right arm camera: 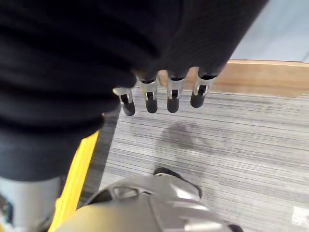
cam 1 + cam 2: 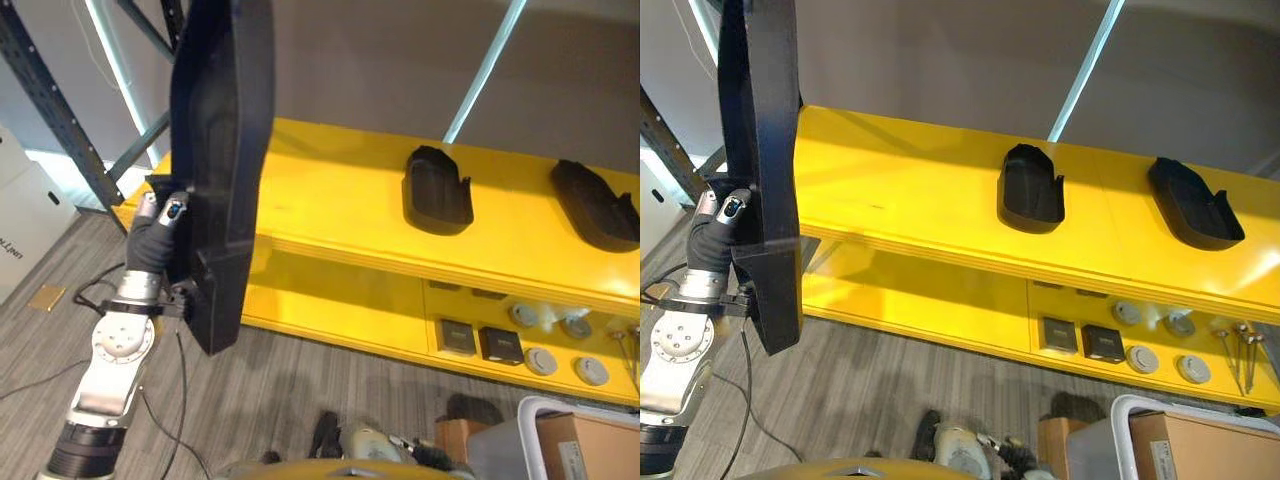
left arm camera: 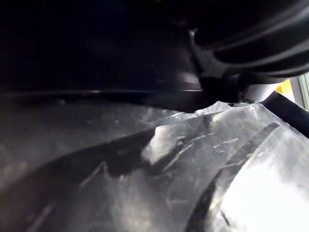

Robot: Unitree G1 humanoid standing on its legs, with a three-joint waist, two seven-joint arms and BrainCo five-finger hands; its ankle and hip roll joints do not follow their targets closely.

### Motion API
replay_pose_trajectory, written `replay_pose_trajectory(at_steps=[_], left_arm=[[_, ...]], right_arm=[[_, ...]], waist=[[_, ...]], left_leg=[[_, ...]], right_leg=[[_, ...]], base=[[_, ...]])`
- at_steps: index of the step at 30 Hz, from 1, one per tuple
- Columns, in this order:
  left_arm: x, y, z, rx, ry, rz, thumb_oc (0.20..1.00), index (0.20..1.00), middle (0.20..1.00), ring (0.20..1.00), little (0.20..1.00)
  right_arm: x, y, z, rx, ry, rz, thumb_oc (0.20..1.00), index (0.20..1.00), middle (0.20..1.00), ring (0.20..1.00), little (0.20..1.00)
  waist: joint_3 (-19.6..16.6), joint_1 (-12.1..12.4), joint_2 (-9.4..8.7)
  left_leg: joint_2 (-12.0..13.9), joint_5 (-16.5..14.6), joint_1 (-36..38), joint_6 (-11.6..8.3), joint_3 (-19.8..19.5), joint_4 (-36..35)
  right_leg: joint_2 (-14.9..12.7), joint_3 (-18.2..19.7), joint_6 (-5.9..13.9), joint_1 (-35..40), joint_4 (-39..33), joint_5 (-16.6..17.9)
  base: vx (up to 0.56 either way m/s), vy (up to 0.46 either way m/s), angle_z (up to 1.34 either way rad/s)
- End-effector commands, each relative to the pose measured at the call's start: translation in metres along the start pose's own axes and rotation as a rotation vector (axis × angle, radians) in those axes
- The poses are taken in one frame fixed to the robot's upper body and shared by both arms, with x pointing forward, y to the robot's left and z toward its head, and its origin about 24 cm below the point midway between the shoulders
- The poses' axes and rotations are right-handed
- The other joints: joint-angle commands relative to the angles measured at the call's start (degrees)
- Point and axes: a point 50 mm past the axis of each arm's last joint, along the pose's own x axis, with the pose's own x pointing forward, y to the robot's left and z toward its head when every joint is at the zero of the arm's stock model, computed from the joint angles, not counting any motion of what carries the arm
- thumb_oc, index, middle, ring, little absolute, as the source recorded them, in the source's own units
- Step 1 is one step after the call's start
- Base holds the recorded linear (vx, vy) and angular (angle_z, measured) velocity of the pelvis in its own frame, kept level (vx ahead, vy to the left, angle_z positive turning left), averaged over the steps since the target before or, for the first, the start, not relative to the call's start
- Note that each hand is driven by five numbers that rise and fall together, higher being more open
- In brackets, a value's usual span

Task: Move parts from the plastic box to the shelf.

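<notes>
A long black plastic part stands nearly upright over the left end of the yellow shelf. My left hand grips it low on its left side, with a finger curled against its edge; the left wrist view shows the part's dark glossy surface from very close. Two smaller black parts lie on the shelf's top board to the right. The pale plastic box sits at the lower right on the floor. My right hand hangs over the grey floor, fingers straight and holding nothing.
The lower shelf level holds two small dark boxes and several round discs. A brown cardboard box sits by the plastic box. A dark rack upright and a white box stand at the left.
</notes>
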Motion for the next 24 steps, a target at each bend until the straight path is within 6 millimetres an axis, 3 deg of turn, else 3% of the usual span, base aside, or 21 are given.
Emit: replay_pose_trajectory(at_steps=[1,2,3,4,5,6,7,9,10,13,17,18,20,22,24], left_arm=[[0.012,-0.008,0.035,-0.148,-0.212,0.013,0.200,0.200,0.200,0.200,0.200],[0.011,-0.010,0.033,-0.164,-0.204,0.007,0.200,0.200,0.200,0.200,0.200],[0.011,-0.012,0.031,-0.186,-0.192,0.008,0.200,0.200,0.200,0.200,0.200],[0.011,-0.012,0.032,-0.187,-0.192,0.007,0.200,0.200,0.200,0.200,0.200],[0.007,-0.012,0.027,-0.216,-0.162,0.014,0.200,0.200,0.200,0.200,0.200],[0.006,-0.011,0.025,-0.209,-0.152,0.022,0.200,0.200,0.200,0.200,0.200],[0.006,-0.009,0.024,-0.199,-0.148,0.036,0.200,0.200,0.200,0.200,0.200],[0.008,-0.006,0.021,-0.179,-0.138,0.070,0.200,0.200,0.200,0.200,0.200],[0.008,-0.006,0.020,-0.174,-0.133,0.076,0.200,0.200,0.200,0.200,0.200],[0.005,-0.007,0.008,-0.118,-0.067,0.070,0.200,0.200,0.200,0.200,0.200],[0.003,0.001,-0.006,-0.020,0.016,0.042,0.200,0.200,0.200,0.200,0.200],[0.003,0.001,-0.006,-0.020,0.016,0.042,0.200,0.200,0.200,0.200,0.200],[-0.006,0.016,-0.007,0.074,0.044,0.066,0.200,0.200,0.200,0.200,0.200],[-0.007,0.017,-0.007,0.076,0.045,0.067,0.200,0.200,0.200,0.200,0.200],[-0.014,0.021,-0.015,0.107,0.086,0.105,0.200,0.200,0.200,0.200,0.200]], right_arm=[[0.001,-0.022,0.005,-0.058,0.016,-0.060,1.000,1.000,1.000,1.000,1.000],[0.001,-0.023,0.008,-0.054,0.007,-0.064,1.000,1.000,1.000,1.000,1.000],[0.001,-0.023,0.009,-0.039,0.002,-0.062,1.000,1.000,1.000,1.000,1.000],[0.001,-0.023,0.009,-0.038,0.002,-0.063,1.000,1.000,1.000,1.000,1.000],[0.002,-0.023,0.019,-0.004,-0.039,-0.055,1.000,1.000,1.000,1.000,1.000],[0.003,-0.022,0.026,0.009,-0.067,-0.050,1.000,1.000,1.000,1.000,1.000],[0.003,-0.020,0.031,0.005,-0.087,-0.040,1.000,1.000,1.000,1.000,1.000],[0.003,-0.017,0.034,-0.006,-0.105,-0.029,1.000,1.000,1.000,1.000,1.000],[0.003,-0.017,0.034,-0.013,-0.107,-0.033,1.000,1.000,1.000,1.000,1.000],[0.002,-0.019,0.029,-0.108,-0.090,-0.033,1.000,1.000,1.000,1.000,1.000],[0.003,-0.013,0.029,-0.181,-0.075,-0.005,1.000,1.000,1.000,1.000,1.000],[0.003,-0.013,0.029,-0.181,-0.075,-0.005,1.000,1.000,1.000,1.000,1.000],[0.003,0.000,0.023,-0.218,-0.061,0.038,1.000,1.000,1.000,1.000,1.000],[0.003,0.000,0.023,-0.219,-0.061,0.039,1.000,1.000,1.000,1.000,1.000],[0.001,0.008,0.007,-0.211,-0.015,0.069,1.000,1.000,1.000,1.000,1.000]], waist=[[2.4,0.9,1.09],[2.3,0.8,0.69],[2.0,0.7,1.08],[2.0,0.7,1.00],[1.1,0.6,1.42],[0.8,0.7,1.22],[0.7,1.0,1.21],[0.4,0.9,2.03],[0.3,1.0,2.52],[-1.8,0.9,4.51],[-2.0,1.3,2.92],[-2.0,1.4,2.87],[-1.5,1.3,2.32],[-1.8,1.4,2.39],[-1.5,1.3,1.77]], left_leg=[[1.2,5.6,-13.3,-13.37,-1.7,30.4],[2.4,6.6,-15.3,-13.97,-0.9,32.2],[5.7,5.8,-15.3,-13.47,0.5,31.8],[5.5,6.1,-15.3,-13.39,0.6,31.6],[10.6,3.3,-11.6,-9.14,3.3,20.4],[12.3,0.9,-10.7,-7.29,3.2,15.4],[14.1,1.6,-10.2,-6.67,2.1,9.1],[19.1,8.7,-9.9,-7.56,-1.0,-3.2],[20.3,10.3,-9.7,-8.01,-2.8,-6.9],[18.6,9.5,-9.4,-9.08,-6.7,-8.8],[13.9,6.9,-6.8,-6.25,-4.0,-8.8],[13.9,6.9,-6.8,-6.22,-3.9,-8.8],[13.7,5.5,-5.6,-5.26,-1.5,-8.8],[13.9,5.5,-5.8,-5.32,-1.3,-8.8],[13.6,5.4,-5.3,-5.23,-0.9,-8.8]], right_leg=[[0.5,0.7,1.15,13.8,-18.9,4.2],[0.1,0.1,1.16,14.6,-20.1,4.6],[0.6,-0.2,1.25,16.0,-21.5,4.7],[0.5,-0.2,1.28,16.0,-21.6,5.0],[-0.2,0.1,2.20,17.3,-22.3,4.8],[-1.0,0.4,2.82,17.7,-22.3,4.7],[-1.7,0.9,3.46,17.7,-22.3,4.6],[-2.2,1.8,4.64,18.2,-22.3,3.0],[-2.5,2.5,5.08,18.5,-22.3,2.5],[-3.8,2.9,6.98,20.1,-22.3,2.6],[-9.7,4.0,9.09,17.3,-15.9,6.2],[-9.7,4.1,9.11,17.2,-15.8,6.2],[-8.8,2.7,9.28,11.7,-19.9,10.6],[-8.6,2.8,9.22,11.4,-20.1,10.8],[-7.4,4.7,9.37,11.9,-22.3,9.9]], base=[[0.05,0.030,0.15],[0.13,0.043,0.29],[0.11,0.045,0.12],[0.26,0.189,-0.24],[0.26,0.260,-0.35],[0.33,0.378,-0.42],[0.23,0.356,-0.47],[0.22,0.376,-0.42],[0.22,0.344,-0.14],[0.22,0.347,-0.31],[0.14,0.269,-0.01],[0.09,0.097,-0.28],[0.09,0.044,-0.33],[0.05,0.002,-0.59],[0.12,-0.009,-0.16]])
